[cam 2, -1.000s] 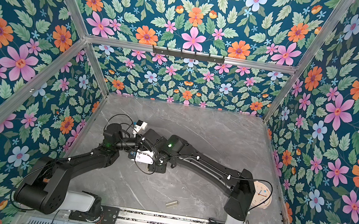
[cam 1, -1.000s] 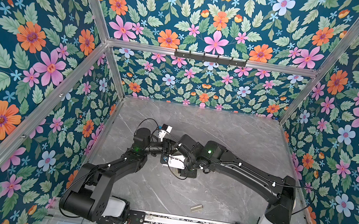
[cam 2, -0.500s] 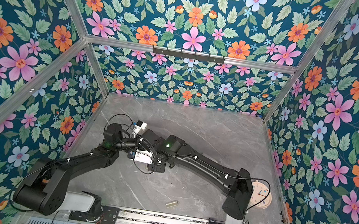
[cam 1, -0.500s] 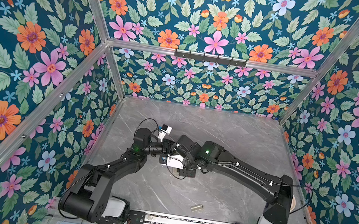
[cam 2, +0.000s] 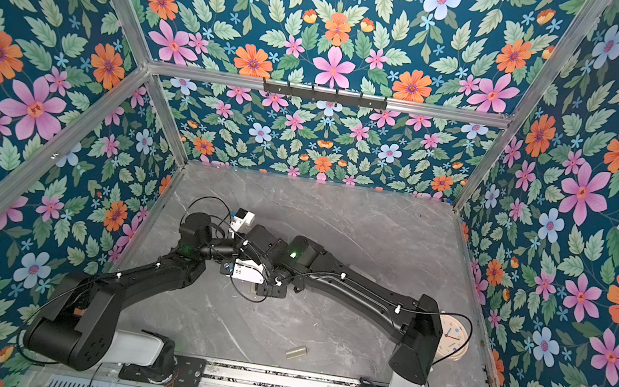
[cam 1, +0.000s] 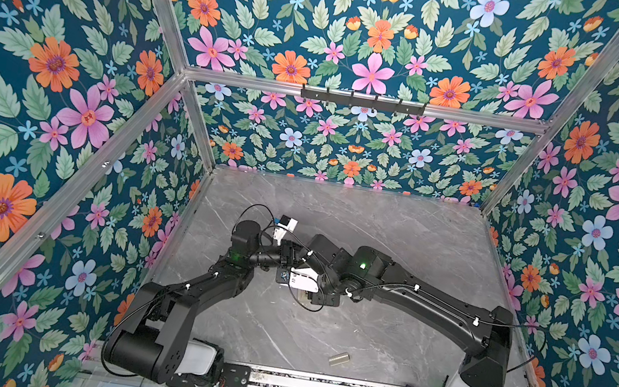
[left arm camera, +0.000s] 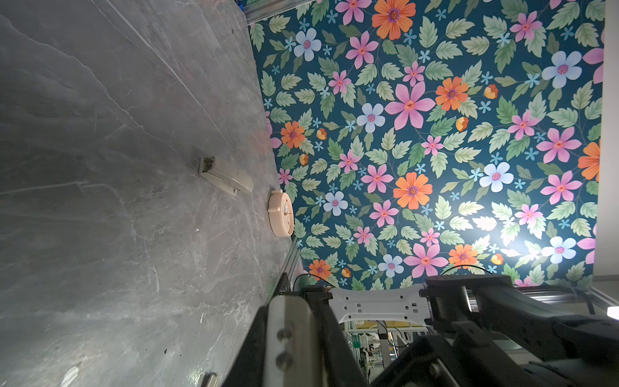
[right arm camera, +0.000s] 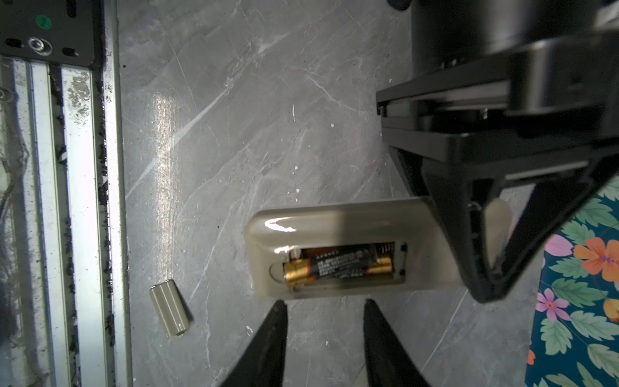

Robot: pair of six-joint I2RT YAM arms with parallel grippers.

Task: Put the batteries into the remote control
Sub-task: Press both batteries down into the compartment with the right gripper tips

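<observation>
1. Right wrist view: the remote control (right arm camera: 335, 221) is being held back-up above the bench (right arm camera: 234, 117) with its compartment (right arm camera: 390, 249) uncovered. The batteries (right arm camera: 338, 266) are sitting inside it, 1 in front with gold ends showing and 1 dark behind it.
2. Same view: the right claw (right arm camera: 324, 301) is hanging just beside the remote's long edge, its fingers spread and pinching nothing. The left claw (right arm camera: 487, 288) is pressing together on the remote's far end, holding it up.
3. Same view: the cover plate (right arm camera: 170, 308) is lying well apart from the remote, near the bench's front edge by the rail (right arm camera: 83, 201).
4. Both top views: the left arm (cam 1: 200, 291) and right arm (cam 1: 429, 302) are meeting left of the bench's middle and hiding the remote. Compared with 1 second ago, both arms are barely shifting.
5. Left wrist view: the bench, the flowered wall, a clock (left arm camera: 280, 212) by the bench's edge and a cream stepped block (left arm camera: 224, 176) near it are showing. The remote is appearing here too, in the left claw.
6. Judgement: the right claw seems to be just letting go of battery 2, so loading is nearly finishing. Whether both are seating fully I cannot tell, and the cover is still waiting to be fitted.
</observation>
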